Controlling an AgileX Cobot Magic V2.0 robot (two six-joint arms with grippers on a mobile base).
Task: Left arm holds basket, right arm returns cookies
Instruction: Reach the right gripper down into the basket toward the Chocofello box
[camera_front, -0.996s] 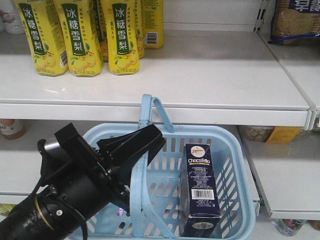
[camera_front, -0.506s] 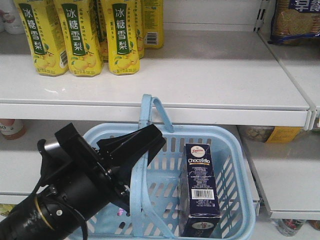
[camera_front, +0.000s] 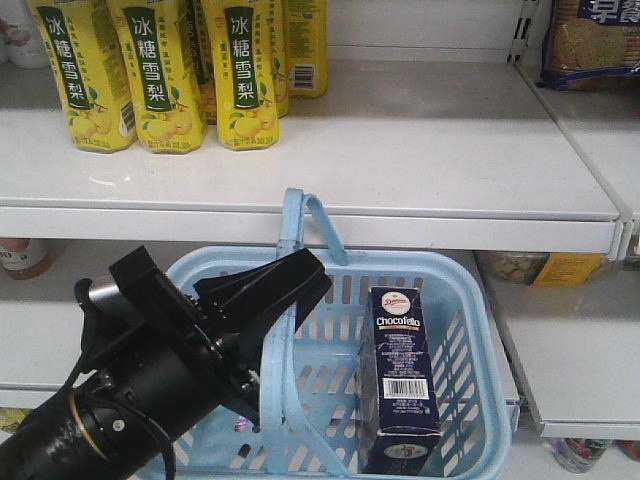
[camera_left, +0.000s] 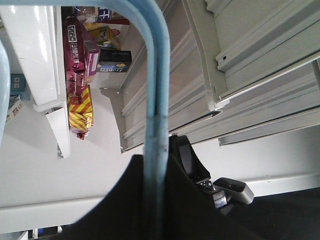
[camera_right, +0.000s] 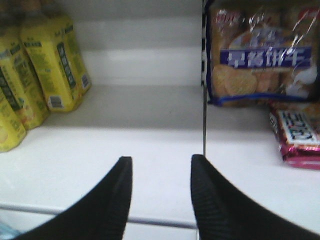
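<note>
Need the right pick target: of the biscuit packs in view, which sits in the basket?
The dark navy Chocofello carton, standing in the right half of the basket. The blue bag of round biscuits is up on the shelf instead.

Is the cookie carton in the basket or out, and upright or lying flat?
In and upright: the Chocofello carton stands on end inside the basket, barcode face toward the front camera, with nothing gripping it.

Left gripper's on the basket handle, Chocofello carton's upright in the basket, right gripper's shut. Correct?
Not quite: the right gripper is open, jaws apart with nothing between, per the right wrist view. The left gripper does clamp the handle of the basket, and the Chocofello carton stands upright inside.
</note>
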